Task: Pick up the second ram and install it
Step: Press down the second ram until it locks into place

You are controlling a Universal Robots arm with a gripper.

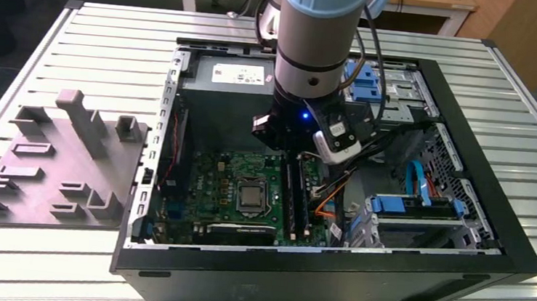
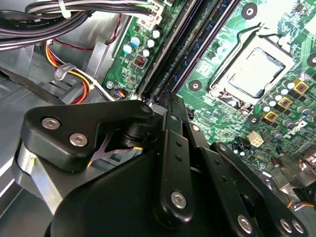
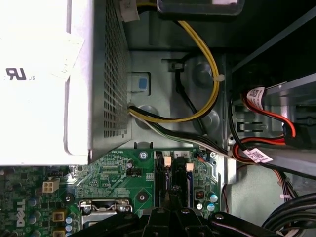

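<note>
My gripper (image 1: pixel 297 155) is down inside the open computer case (image 1: pixel 336 269), at the end of the black memory slots (image 1: pixel 292 193) nearest the grey power-supply box (image 1: pixel 231 78). Both wrist views show its tips (image 2: pixel 168 101) (image 3: pixel 170 197) drawn together right over the slots' end, and I see nothing between them. A thin blue ram stick (image 3: pixel 189 183) (image 2: pixel 210 47) stands seated in the slot just beside the tips. The frames do not show whether that stick is the second ram. The slot directly under the tips looks dark.
The silver processor (image 1: pixel 248 192) (image 2: pixel 254 71) lies beside the slots on the green motherboard. Yellow and black cables (image 3: pixel 207 74) run past the power-supply box (image 3: pixel 44 79). Blue drive brackets (image 1: pixel 419 207) fill the case's other side. A grey fixture block (image 1: pixel 54 161) stands on the slatted table at the exterior view's left.
</note>
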